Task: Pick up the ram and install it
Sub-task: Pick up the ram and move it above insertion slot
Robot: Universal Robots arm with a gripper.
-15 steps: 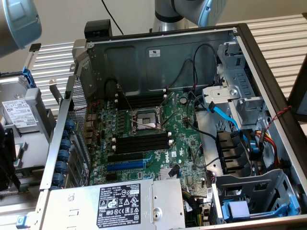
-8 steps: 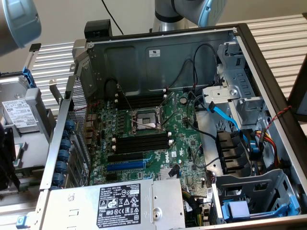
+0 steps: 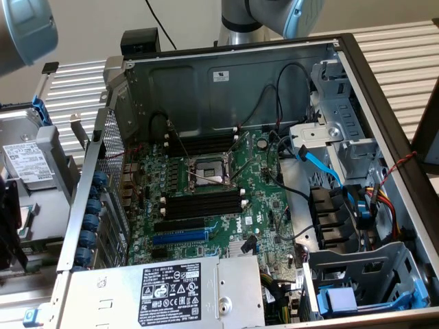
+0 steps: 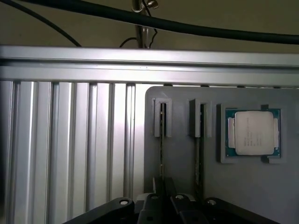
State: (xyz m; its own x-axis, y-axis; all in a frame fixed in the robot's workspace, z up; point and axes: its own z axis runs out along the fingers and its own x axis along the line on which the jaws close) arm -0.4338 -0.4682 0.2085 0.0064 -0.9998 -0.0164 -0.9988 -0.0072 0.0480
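Two rams stand on edge in the slots of a grey holder (image 4: 182, 163), seen in the wrist view. The nearer end of one ram (image 4: 161, 140) runs down between the black fingertips of my gripper (image 4: 167, 196), which is shut on it while it still sits in its slot. The other ram (image 4: 200, 144) stands alongside, untouched. In the exterior view, an open computer case holds the green motherboard (image 3: 267, 205) with long black slots (image 3: 206, 203) on either side of the processor socket (image 3: 209, 171).
A processor chip (image 4: 252, 133) lies in a recess of the holder beside the second stick. The holder rests on ribbed aluminium rails (image 4: 70, 149). A thick black cable (image 4: 187, 25) crosses beyond them. Cables and drive cages (image 3: 343, 205) crowd the case on the exterior view's right.
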